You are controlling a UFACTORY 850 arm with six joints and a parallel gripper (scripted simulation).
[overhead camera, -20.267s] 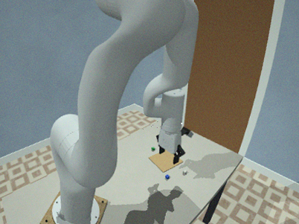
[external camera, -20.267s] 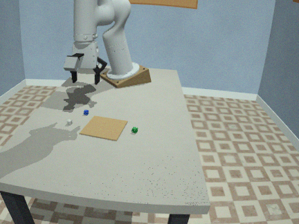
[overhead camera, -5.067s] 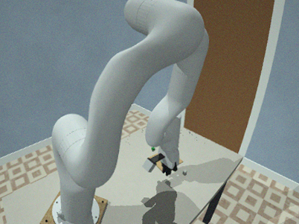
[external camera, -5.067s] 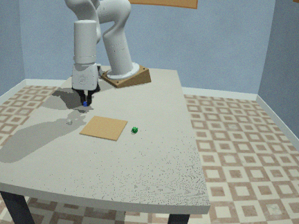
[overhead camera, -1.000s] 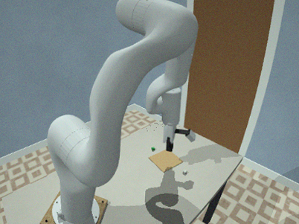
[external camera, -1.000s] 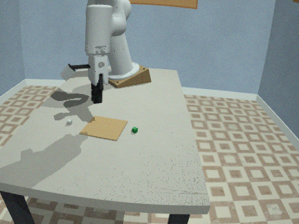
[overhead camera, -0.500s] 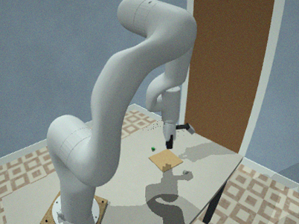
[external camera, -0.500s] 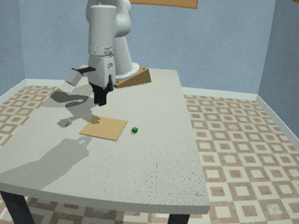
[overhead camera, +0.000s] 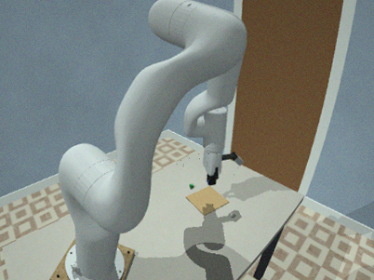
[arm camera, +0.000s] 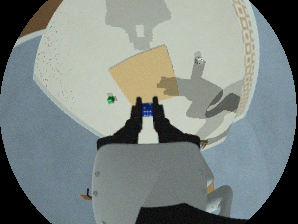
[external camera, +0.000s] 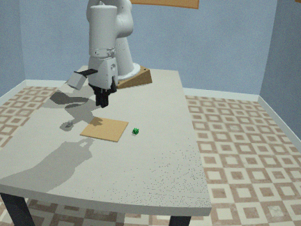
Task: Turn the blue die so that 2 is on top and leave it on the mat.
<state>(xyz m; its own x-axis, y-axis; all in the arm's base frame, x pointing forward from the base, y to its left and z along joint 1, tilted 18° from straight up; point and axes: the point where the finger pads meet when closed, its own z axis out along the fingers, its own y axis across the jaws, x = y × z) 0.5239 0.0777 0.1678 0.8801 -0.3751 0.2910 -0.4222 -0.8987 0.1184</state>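
My gripper (arm camera: 147, 103) is shut on the blue die (arm camera: 147, 111), which shows as a small blue block between the dark fingertips in the wrist view. In the top and exterior views the gripper (overhead camera: 211, 179) (external camera: 102, 102) hangs in the air above the far edge of the tan mat (overhead camera: 207, 200) (external camera: 104, 129) (arm camera: 143, 74). The die's faces are too small to read. The mat lies flat on the table with nothing on it.
A green die (overhead camera: 191, 186) (external camera: 136, 131) (arm camera: 111, 99) lies on the table just beside the mat. A small white die (external camera: 70, 123) (overhead camera: 231, 215) (arm camera: 197, 60) lies on the table on the mat's other side, in the arm's shadow.
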